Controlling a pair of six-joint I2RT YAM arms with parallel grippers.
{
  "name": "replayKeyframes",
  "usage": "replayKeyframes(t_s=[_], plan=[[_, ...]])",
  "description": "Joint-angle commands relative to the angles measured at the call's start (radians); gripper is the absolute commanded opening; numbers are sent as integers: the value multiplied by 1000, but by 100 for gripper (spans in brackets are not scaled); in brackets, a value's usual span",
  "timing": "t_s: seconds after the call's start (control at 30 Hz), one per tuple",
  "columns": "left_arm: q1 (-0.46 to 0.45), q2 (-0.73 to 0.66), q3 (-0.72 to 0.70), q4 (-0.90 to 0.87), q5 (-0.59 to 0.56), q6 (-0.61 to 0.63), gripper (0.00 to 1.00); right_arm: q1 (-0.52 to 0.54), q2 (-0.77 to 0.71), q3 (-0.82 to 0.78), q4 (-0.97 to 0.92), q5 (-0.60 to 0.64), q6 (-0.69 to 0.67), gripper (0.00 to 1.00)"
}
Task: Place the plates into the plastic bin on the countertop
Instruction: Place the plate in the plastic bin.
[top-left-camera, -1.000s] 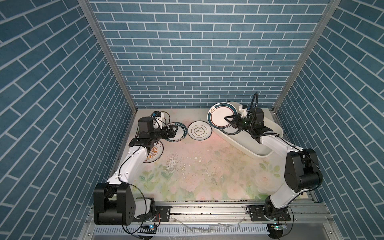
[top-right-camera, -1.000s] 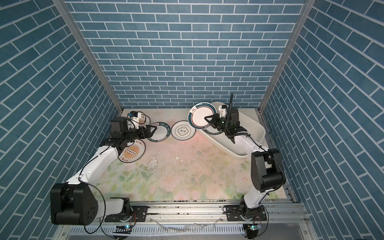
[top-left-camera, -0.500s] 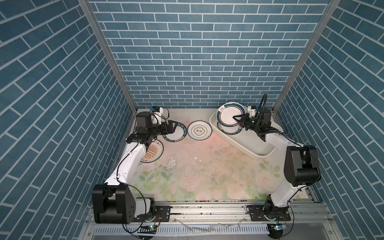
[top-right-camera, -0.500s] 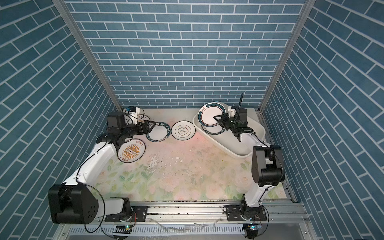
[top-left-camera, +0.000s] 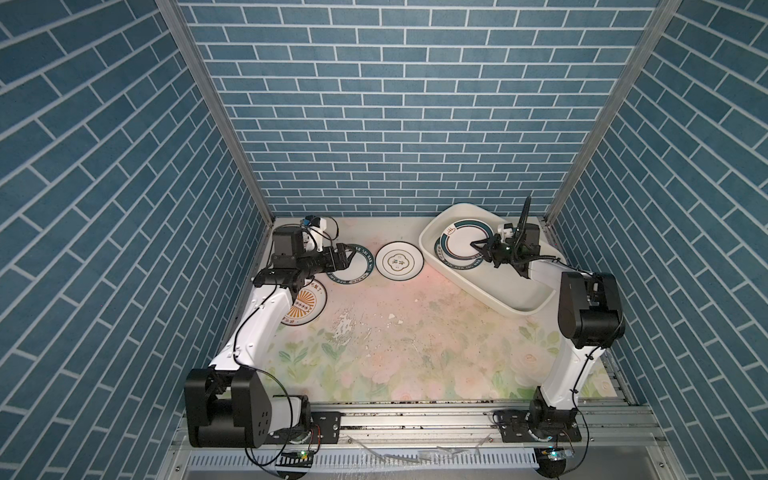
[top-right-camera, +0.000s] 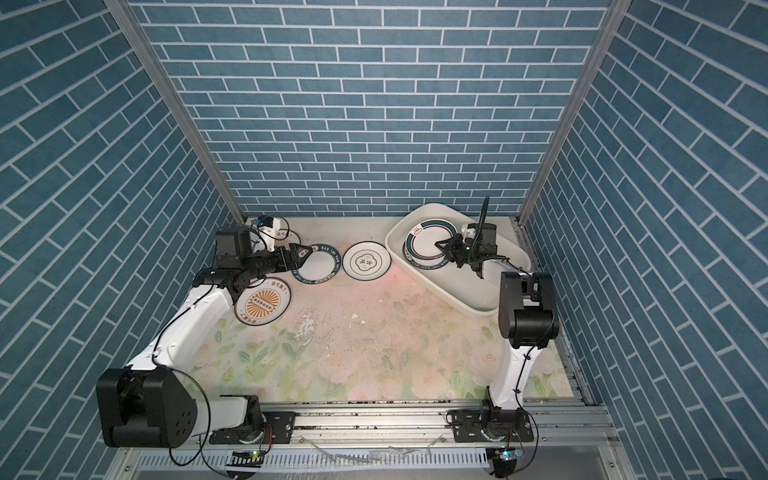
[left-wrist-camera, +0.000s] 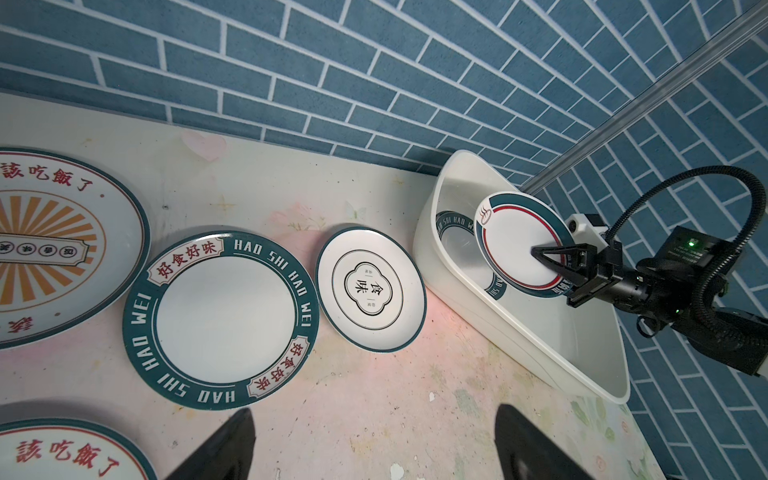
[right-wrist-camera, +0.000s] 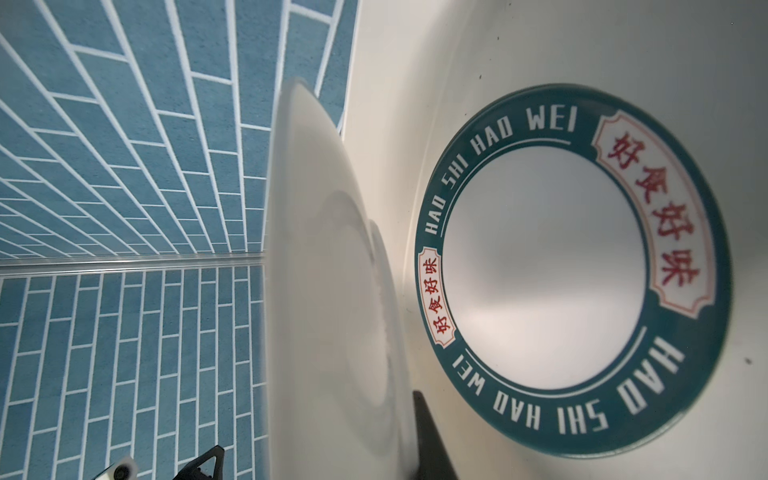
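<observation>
Over the plastic bin (top-left-camera: 515, 291) and its lettered plate (right-wrist-camera: 540, 291), right jaws are clamping a ringed plate (top-left-camera: 457, 245). Left jaws are gaping; four plates (left-wrist-camera: 224, 320) are waiting outside.

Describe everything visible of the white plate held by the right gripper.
A round, glossy white plate, ceramic-looking, with a partial dark green rim band, a thin red line inside it and a small emblem at the gap. The right gripper pinches its edge, holding it tilted in the cream plastic bin, above a green-lettered plate lying there.
</observation>
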Motion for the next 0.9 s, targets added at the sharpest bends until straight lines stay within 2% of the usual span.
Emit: replayKeyframes(t_s=[0.0, 0.87], plan=[[8, -19, -20, 2, 3, 3, 92, -6, 27, 43, -41, -15, -69, 13], [8, -14, -62, 35, -8, 4, 92, -9, 133, 120, -234, 56, -170, 16]])
